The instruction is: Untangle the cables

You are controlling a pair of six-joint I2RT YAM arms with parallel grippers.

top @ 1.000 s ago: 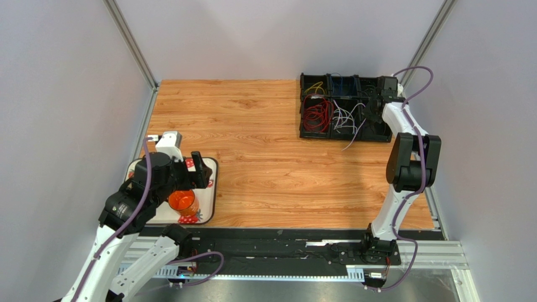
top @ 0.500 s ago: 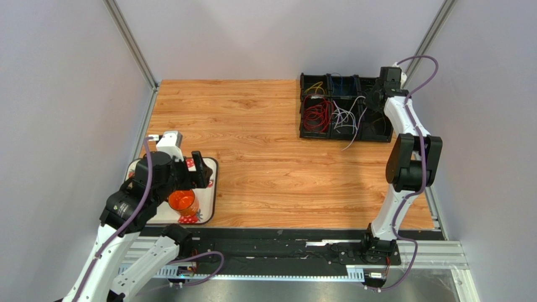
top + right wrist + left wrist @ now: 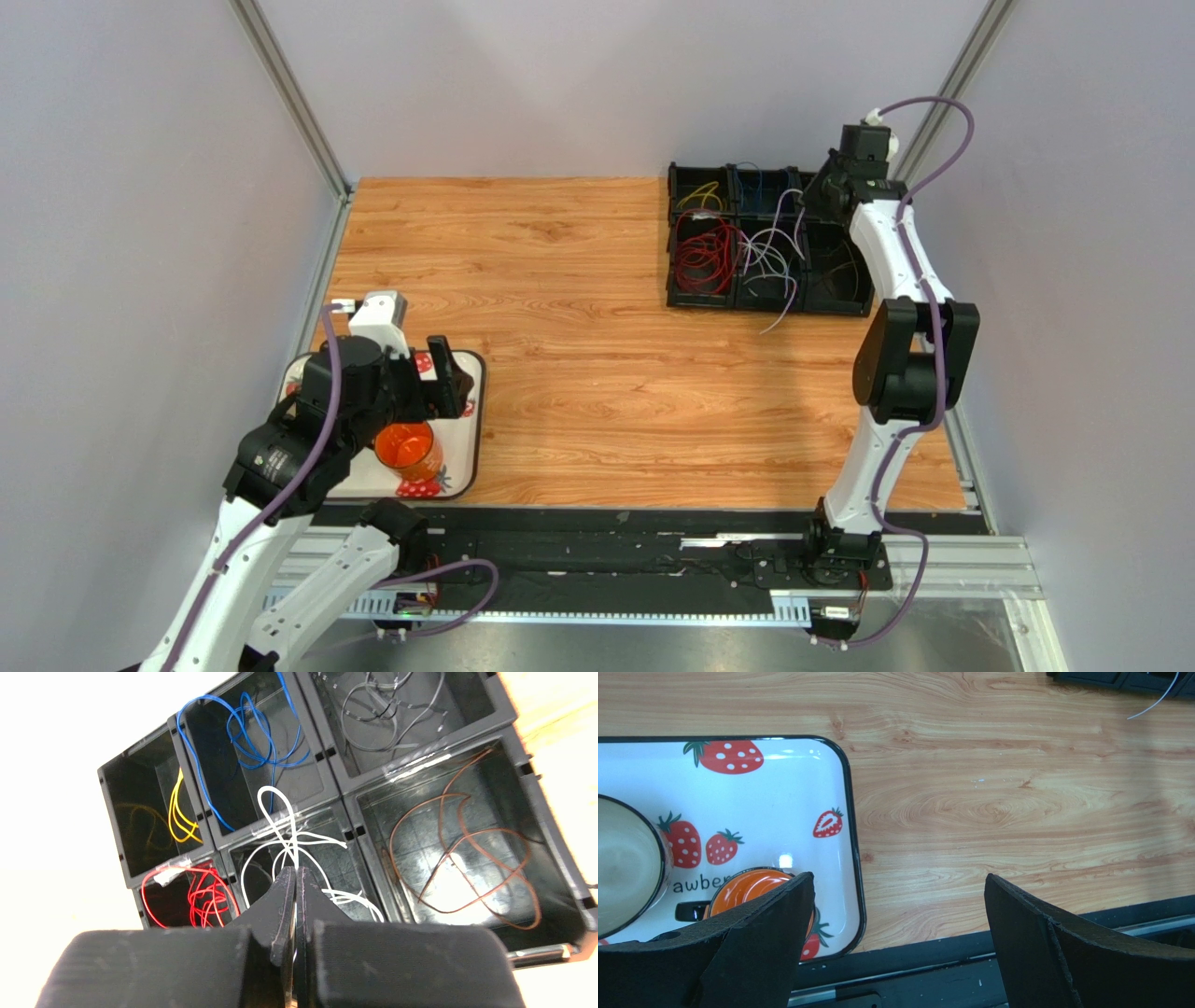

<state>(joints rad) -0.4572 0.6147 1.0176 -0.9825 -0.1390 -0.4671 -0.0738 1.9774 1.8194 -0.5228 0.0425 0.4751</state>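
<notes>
The cables lie sorted in a black six-compartment organizer (image 3: pixel 672 241) at the far right. In the right wrist view, its compartments hold yellow (image 3: pixel 177 815), blue (image 3: pixel 246 731), grey (image 3: pixel 379 707), red (image 3: pixel 191 894), white (image 3: pixel 309 840) and brown (image 3: pixel 463 855) cables. My right gripper (image 3: pixel 295 876) is shut on a white cable whose loop (image 3: pixel 270 798) rises past the fingertips. In the top view the right gripper (image 3: pixel 819 196) hangs above the organizer's far right part, with white cables (image 3: pixel 769 259) trailing below it. My left gripper (image 3: pixel 899 910) is open and empty, over the near left.
A strawberry-print tray (image 3: pixel 474 420) at the near left holds an orange cup (image 3: pixel 404 448), also seen in the left wrist view (image 3: pixel 749 885), and a bowl (image 3: pixel 626 861). One pale cable end (image 3: pixel 779 319) hangs out of the organizer onto the wooden table. Grey walls stand close on both sides.
My right gripper has lifted and moved toward the far wall, drawing the white cable up out of its compartment. The left arm has not moved.
</notes>
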